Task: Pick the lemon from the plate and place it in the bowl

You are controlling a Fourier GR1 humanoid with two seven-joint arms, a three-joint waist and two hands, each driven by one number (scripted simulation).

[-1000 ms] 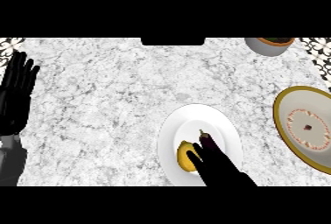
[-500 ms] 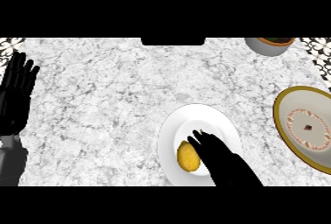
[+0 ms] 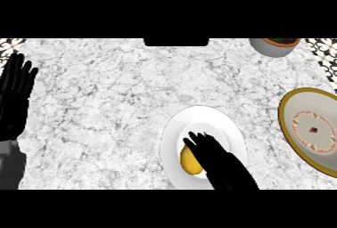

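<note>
Since half a second ago the right hand point(image 3: 214, 156) has closed in, fingers still outstretched beside the lemon point(image 3: 189, 161) lying on the white plate point(image 3: 220, 122). The left hand point(image 3: 16, 95) rests open at the marbled desk's point(image 3: 112, 98) edge; the bowl point(image 3: 314, 129) sits right.

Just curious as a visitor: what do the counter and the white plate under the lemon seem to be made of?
The counter looks like polished marble or similar stone: white with grey veining. The plate looks like glazed ceramic, plain smooth white, though plastic can't be ruled out.
</note>
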